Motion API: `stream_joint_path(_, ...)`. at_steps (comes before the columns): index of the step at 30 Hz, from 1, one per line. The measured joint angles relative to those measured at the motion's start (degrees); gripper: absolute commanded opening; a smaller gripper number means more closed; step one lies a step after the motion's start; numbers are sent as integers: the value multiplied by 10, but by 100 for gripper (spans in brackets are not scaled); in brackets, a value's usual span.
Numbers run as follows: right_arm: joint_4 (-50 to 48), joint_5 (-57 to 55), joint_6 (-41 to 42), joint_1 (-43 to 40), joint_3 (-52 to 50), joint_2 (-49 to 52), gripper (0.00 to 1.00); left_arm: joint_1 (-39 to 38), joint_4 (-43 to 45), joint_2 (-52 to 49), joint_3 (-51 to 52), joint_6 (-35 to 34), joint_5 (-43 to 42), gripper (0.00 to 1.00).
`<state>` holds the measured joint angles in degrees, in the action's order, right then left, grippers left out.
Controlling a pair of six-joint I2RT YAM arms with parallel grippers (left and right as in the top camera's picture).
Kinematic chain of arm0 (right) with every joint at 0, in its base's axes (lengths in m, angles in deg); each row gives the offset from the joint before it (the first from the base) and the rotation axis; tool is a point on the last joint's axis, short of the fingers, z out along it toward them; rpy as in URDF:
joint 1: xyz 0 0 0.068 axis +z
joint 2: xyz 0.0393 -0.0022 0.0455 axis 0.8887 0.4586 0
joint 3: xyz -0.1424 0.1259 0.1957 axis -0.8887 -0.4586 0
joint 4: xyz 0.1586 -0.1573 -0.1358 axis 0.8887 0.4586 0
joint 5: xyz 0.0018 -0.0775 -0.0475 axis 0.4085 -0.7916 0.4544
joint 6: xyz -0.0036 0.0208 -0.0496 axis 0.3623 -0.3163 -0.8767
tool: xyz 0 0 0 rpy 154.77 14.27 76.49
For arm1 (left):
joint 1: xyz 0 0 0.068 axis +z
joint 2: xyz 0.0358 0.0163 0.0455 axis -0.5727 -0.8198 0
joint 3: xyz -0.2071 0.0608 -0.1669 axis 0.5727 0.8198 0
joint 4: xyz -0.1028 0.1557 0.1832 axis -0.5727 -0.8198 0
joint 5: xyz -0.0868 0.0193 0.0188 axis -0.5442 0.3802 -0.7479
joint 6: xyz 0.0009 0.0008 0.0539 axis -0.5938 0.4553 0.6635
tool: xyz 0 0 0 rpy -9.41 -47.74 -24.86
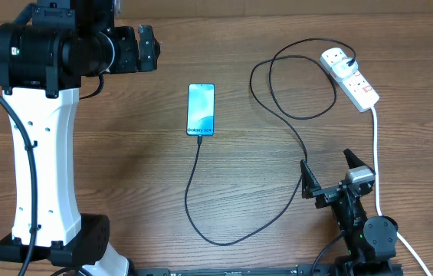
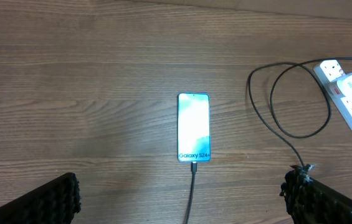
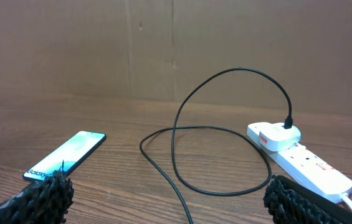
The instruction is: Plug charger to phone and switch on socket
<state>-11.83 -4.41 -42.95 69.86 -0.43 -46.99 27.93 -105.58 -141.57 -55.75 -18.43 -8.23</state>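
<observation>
The phone [image 1: 201, 109] lies flat mid-table with its blue-teal screen lit. The charger cable [image 1: 216, 239] meets the phone's near end, curves toward the front edge, then loops back to its white plug [image 1: 339, 61], which sits in the white socket strip [image 1: 360, 86] at the far right. My left gripper [image 1: 145, 47] hangs high at the far left, open and empty. From its wrist view the phone [image 2: 194, 127] lies beyond the open gripper [image 2: 182, 186]. My right gripper [image 1: 326, 162] is open and empty near the front right, facing the socket [image 3: 306, 163] and cable loop [image 3: 225, 134].
The socket's thick white cord [image 1: 375, 153] runs down the right side, past the right arm, to the front edge. The left arm's white base [image 1: 44, 176] stands at the left. A brown cardboard wall [image 3: 176, 43] backs the table in the right wrist view.
</observation>
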Motion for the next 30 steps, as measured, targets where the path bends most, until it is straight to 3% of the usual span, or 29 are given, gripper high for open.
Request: stream_joint_path(30, 3, -21, 29, 0, 0, 0, 100, 0, 0, 0, 0, 0, 0, 100)
